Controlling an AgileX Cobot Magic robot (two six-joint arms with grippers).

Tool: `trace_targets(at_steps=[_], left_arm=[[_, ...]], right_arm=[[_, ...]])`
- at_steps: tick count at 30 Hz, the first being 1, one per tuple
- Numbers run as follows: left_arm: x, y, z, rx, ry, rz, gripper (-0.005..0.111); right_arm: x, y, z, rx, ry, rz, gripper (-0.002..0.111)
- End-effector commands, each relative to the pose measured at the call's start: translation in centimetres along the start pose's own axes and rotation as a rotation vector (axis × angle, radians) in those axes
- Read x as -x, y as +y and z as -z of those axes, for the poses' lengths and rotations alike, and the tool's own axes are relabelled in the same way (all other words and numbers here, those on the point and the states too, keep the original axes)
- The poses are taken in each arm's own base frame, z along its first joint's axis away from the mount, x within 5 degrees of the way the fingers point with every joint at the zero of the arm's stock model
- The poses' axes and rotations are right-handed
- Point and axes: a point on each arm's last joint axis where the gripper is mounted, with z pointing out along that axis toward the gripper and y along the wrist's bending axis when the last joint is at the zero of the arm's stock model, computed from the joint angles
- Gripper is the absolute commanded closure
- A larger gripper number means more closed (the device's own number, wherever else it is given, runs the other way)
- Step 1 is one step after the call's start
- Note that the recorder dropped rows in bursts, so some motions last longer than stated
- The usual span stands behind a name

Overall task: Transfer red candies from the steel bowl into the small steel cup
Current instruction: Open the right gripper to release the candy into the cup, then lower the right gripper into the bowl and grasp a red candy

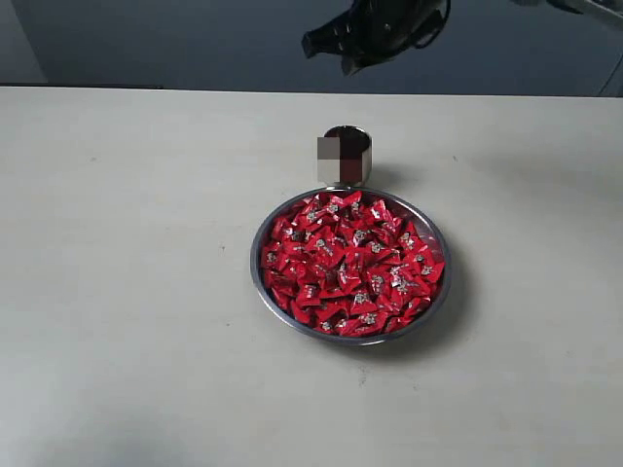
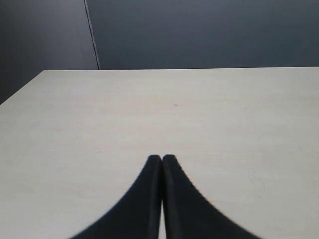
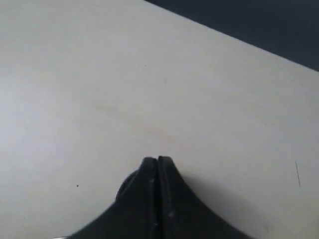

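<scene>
On the pale table, the steel bowl sits heaped with red candies. The small steel cup stands upright just behind the bowl's far rim. A dark arm hangs beyond the cup. The left gripper and right gripper each have jaws pressed together, the left over bare tabletop, the right with the cup showing behind its fingers.

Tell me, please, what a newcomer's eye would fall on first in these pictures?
The heap of red candies filling the steel bowl in the middle of the pale table draws the eye at once. Next comes the small steel cup, upright just behind the bowl's far rim. In the wrist views, the left end effector and the right end effector are black, shut and holding nothing, the left over plain tabletop, the right with the cup showing behind its fingers.
</scene>
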Motion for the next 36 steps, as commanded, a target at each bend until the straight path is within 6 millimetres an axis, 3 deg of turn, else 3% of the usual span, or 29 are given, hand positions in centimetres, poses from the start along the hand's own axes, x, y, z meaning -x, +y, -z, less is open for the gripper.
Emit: trace_targets(at_steps=[1,8,14,18,24,28,32,36], left_arm=[[-0.1,0.0,0.0,0.001,-0.002,0.002,0.106],[-0.1,0.0,0.0,0.001,-0.002,0.002,0.106],[-0.1,0.0,0.0,0.001,-0.002,0.002,0.106],[-0.1,0.0,0.0,0.001,-0.002,0.002,0.106],[-0.1,0.0,0.0,0.001,-0.002,0.002,0.106],[-0.1,0.0,0.0,0.001,-0.002,0.002,0.106],[-0.1,0.0,0.0,0.001,-0.002,0.002,0.106],[-0.1,0.0,0.0,0.001,-0.002,0.002,0.106]], right_arm=[[-2.9,-0.2,2.5,-0.034,-0.125,-0.013,0.109],[-9.0,0.2,6.2,-0.048,-0.133,-0.017,0.109],[-12.1,0.8,6.5,-0.022,-0.045,-0.046,0.109],[-13.5,2.6,5.8,0.007,-0.011,0.001,0.109],[-15.1,7.4,4.5,0.090,0.045,0.212,0.109],[-16.4,9.2,3.3,0.130,0.165,0.294,0.109],[-16.0,11.2,3.2,0.169,0.228,0.347,0.109],[-15.3,11.5,2.5,0.177,0.278,0.350,0.109]])
